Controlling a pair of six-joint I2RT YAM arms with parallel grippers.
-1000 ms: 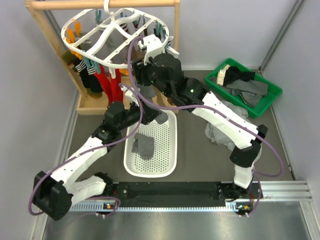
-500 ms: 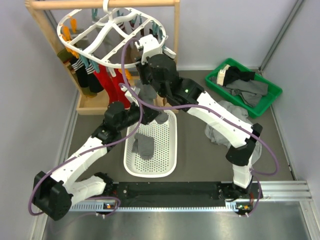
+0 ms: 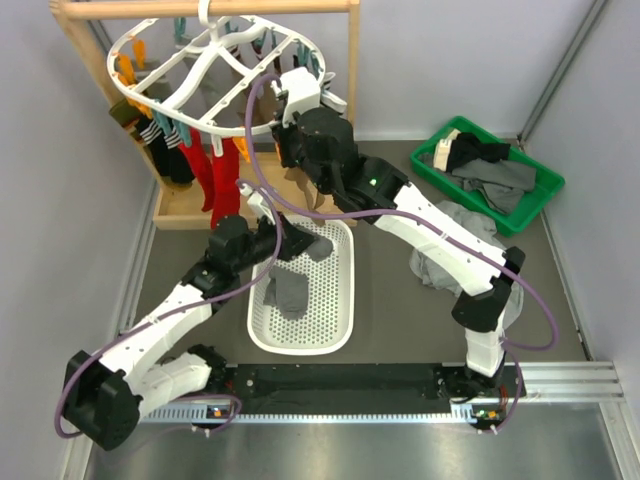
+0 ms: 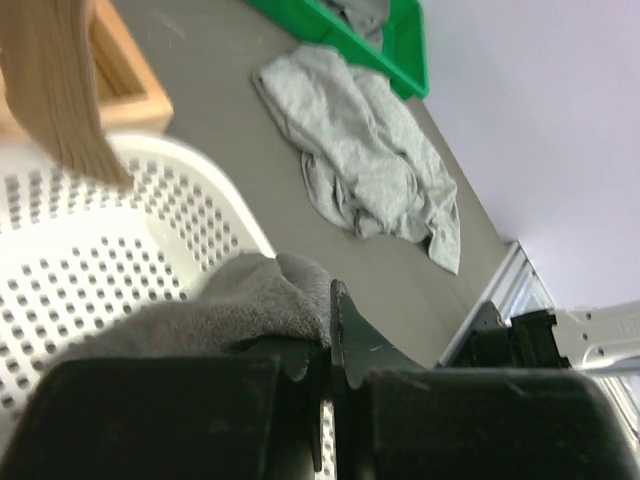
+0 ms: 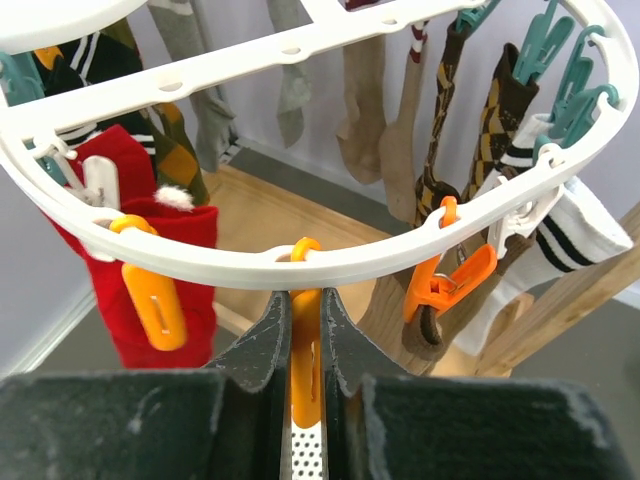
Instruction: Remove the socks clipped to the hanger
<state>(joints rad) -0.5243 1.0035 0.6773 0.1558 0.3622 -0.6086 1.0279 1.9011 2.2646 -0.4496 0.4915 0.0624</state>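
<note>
- Right gripper (image 5: 304,300): fingers pressed together on an orange clip (image 5: 304,365), which hangs from the hanger (image 5: 360,262) rim directly ahead.
- Left gripper (image 4: 328,335): clamped on a grey sock (image 4: 240,300), with the basket (image 4: 150,215) just below.
- Socks (image 5: 195,250): they hang ahead and to both sides of the right gripper. They look light, limp and stretchy, so are best freed by squeezing the clip and then grasped near the cuff.
- Hanger: stiff white plastic oval, likely to swing when pulled. The clips are smooth and sprung.
</note>
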